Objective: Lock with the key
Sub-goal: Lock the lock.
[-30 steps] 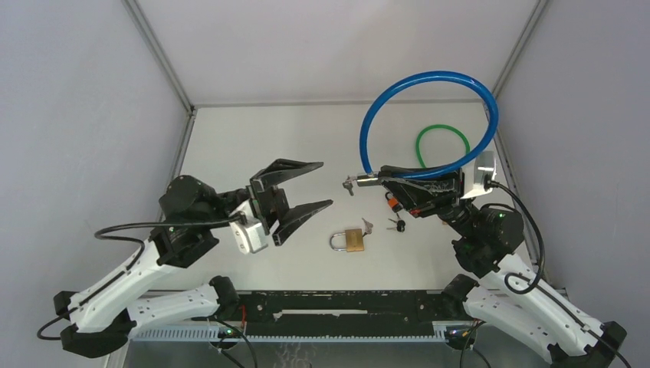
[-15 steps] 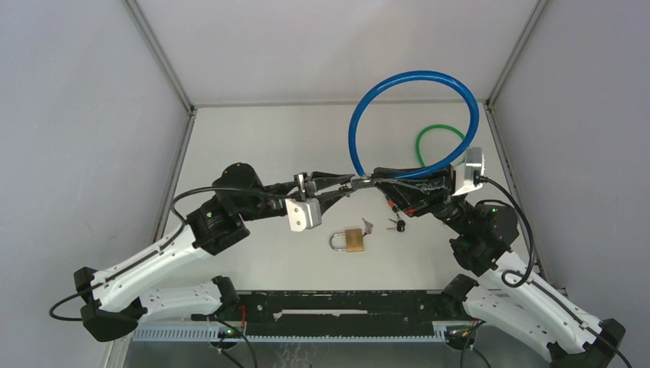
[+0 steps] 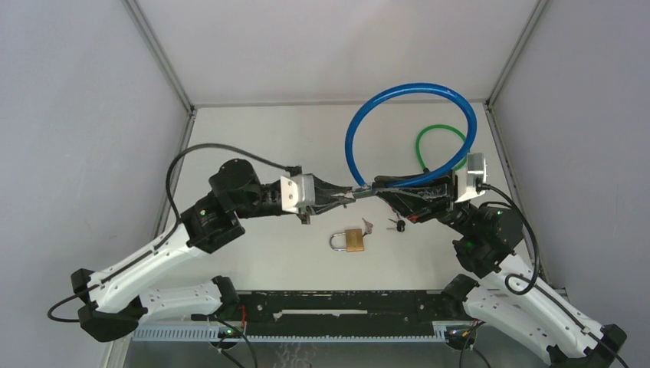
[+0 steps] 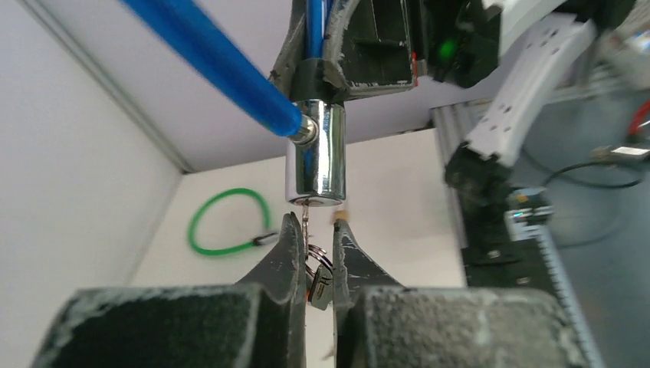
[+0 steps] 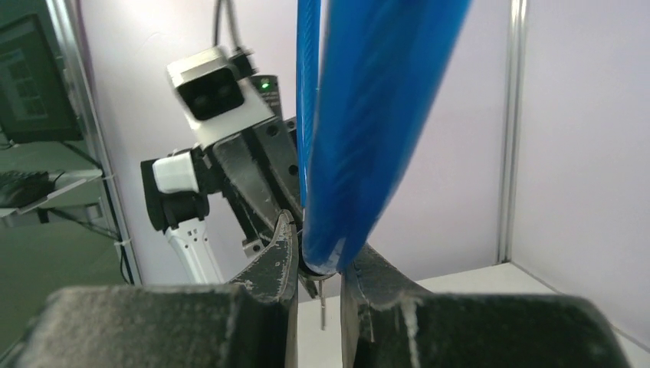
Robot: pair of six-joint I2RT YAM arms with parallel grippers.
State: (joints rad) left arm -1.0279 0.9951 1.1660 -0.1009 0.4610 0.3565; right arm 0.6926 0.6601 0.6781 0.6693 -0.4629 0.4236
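Note:
A blue cable lock (image 3: 349,146) is held up over the table, its loop rising toward the back wall. My right gripper (image 3: 381,188) is shut on the cable's end (image 5: 375,115), just behind the chrome lock cylinder (image 4: 316,153). A key (image 4: 306,218) sticks out of the cylinder's face, and a ring with a second key (image 4: 319,284) hangs from it. My left gripper (image 3: 346,196) comes in from the left, facing the right one. Its fingers (image 4: 287,245) are shut on the key, the blade lying against the left finger.
A brass padlock (image 3: 353,240) lies on the table below the grippers with a small key (image 3: 368,225) beside it. Black-headed keys (image 3: 397,225) lie just to its right. A green cable loop (image 3: 442,146) lies at the back right. Grey walls enclose the table.
My left gripper moved slightly right, turned, and closed from wide open onto the key. The right gripper shifted the blue lock slightly left.

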